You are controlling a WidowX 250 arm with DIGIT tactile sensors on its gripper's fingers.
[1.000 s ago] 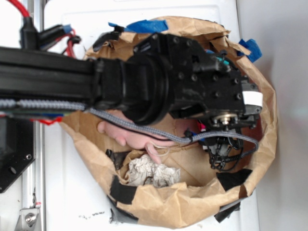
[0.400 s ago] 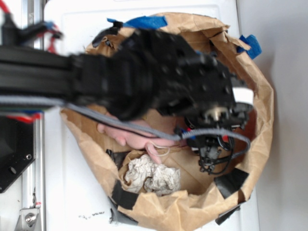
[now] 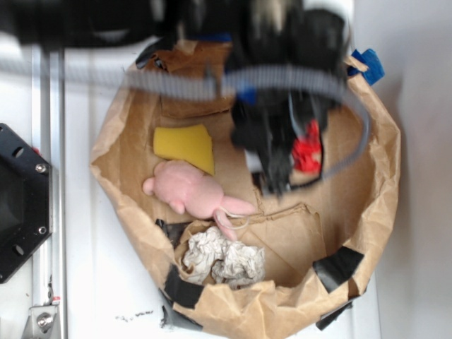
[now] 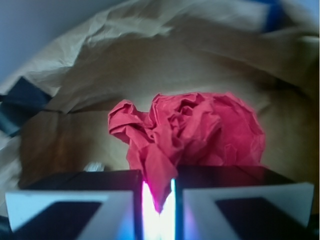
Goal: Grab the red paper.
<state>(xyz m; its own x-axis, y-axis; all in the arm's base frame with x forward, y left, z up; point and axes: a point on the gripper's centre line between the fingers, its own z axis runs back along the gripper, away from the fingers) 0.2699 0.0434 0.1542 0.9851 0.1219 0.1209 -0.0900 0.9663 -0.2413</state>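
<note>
Inside the brown paper bag, the yellow sponge wedge lies at ten o'clock, the pink plush toy beside it, the grey-white paper ball at six, while the gripper, nearly closed, pinches the red paper at two o'clock.

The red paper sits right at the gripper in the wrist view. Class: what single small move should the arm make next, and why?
Probably lift straight up, slowly. In the wrist view the gripper has its jaws nearly together, pinching a fold of the red paper, so the grasp looks made. The hold is only on a thin flap, while most of the ball sits beyond the fingers inside the brown paper bag, so a gentle rise would test the grip.
</note>
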